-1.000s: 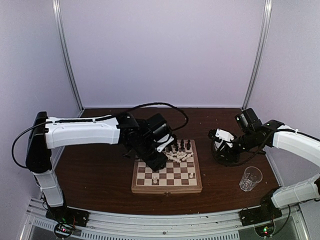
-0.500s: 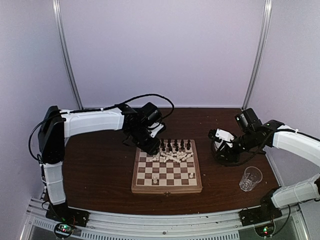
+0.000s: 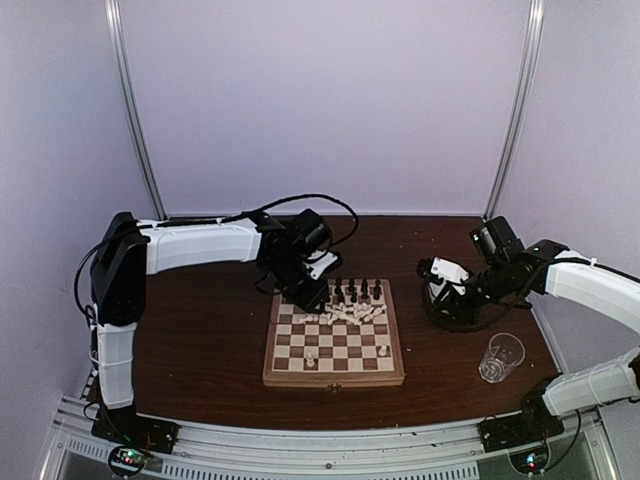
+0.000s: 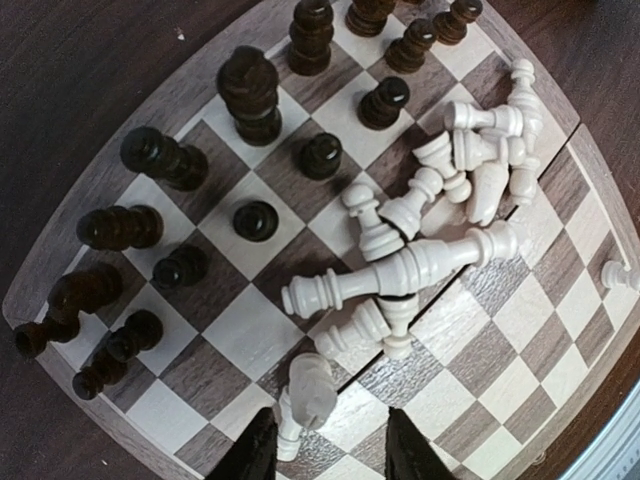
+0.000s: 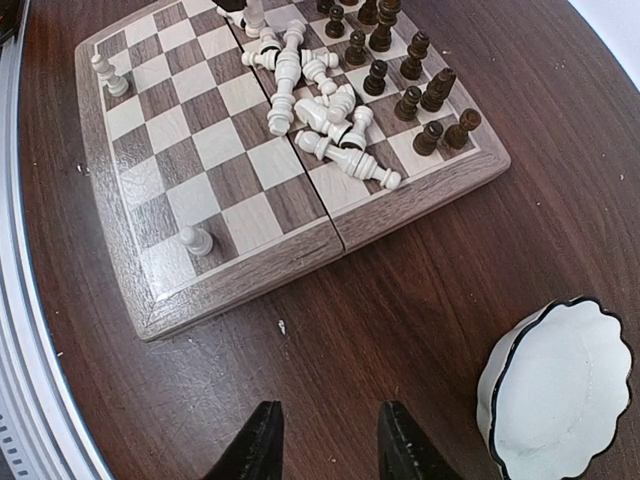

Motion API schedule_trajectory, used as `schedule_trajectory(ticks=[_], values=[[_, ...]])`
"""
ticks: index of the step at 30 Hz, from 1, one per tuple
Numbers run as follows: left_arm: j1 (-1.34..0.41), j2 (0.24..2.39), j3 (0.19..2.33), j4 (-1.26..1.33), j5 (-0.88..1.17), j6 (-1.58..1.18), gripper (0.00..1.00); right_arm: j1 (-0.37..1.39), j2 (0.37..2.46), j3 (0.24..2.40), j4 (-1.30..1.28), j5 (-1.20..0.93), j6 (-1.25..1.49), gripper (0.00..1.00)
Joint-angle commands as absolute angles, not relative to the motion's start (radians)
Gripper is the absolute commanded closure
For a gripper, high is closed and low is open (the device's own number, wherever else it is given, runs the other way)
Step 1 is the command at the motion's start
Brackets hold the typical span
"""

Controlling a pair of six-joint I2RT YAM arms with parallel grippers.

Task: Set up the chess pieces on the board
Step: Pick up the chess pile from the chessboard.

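Since a second ago: left arm (image 3: 200, 243) has swung away from the board's middle toward its far-left corner. More of the dark rows now shows. Right arm (image 3: 590, 285), cup and pieces lie as before.

Left hand (image 4: 328, 440): over the far-left part of the board (image 3: 335, 380), fingers (image 4: 258, 452) parted on either side of one toppled cream piece (image 4: 308, 392). The piece lies close to one finger, and a gap shows on the other side, so the hand is not clenched on it.

Right hand (image 5: 325, 445): released, nothing between the fingers, over bare worktop (image 3: 200, 340) to the right of the board.

Counts:
- Board: one, lying centre of the worktop.
- Dark pieces (image 4: 250, 95): about fifteen show in the left wrist view, upright on the two far rows. More may be cut off at the frame edge.
- Cream pieces in a heap (image 4: 400, 270): roughly a dozen, toppled across the far half just in front of the dark rows, too tangled for an exact count.
- Cream pieces standing apart: two, one (image 5: 195, 240) and another (image 5: 108, 75) on the near rows.
- White scalloped bowl (image 5: 555, 390): one, beside the right hand.
- Clear cup (image 3: 502, 357): one, near right.
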State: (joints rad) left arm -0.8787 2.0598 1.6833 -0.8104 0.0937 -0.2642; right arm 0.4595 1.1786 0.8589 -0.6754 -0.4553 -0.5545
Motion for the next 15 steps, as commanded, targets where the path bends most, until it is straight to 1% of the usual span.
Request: schedule_trajectory(ticks=[1, 4, 9, 15], values=[[-0.879, 2.091, 1.719, -0.805, 0.082, -0.217, 0.65, 0.456, 1.181, 0.85, -0.657, -0.439, -0.566, 0.65], [-0.879, 2.103, 1.727, -0.814, 0.075, -0.205, 0.7, 0.456, 1.18, 0.85, -0.657, -0.439, -0.566, 0.65], [-0.878, 2.114, 1.734, -0.815, 0.069, -0.195, 0.73, 0.456, 1.18, 0.85, -0.658, -0.438, -0.567, 0.65], [-0.879, 2.122, 1.744, -0.815, 0.078, -0.187, 0.82, 0.456, 1.18, 0.848, -0.658, -0.437, -0.568, 0.65]])
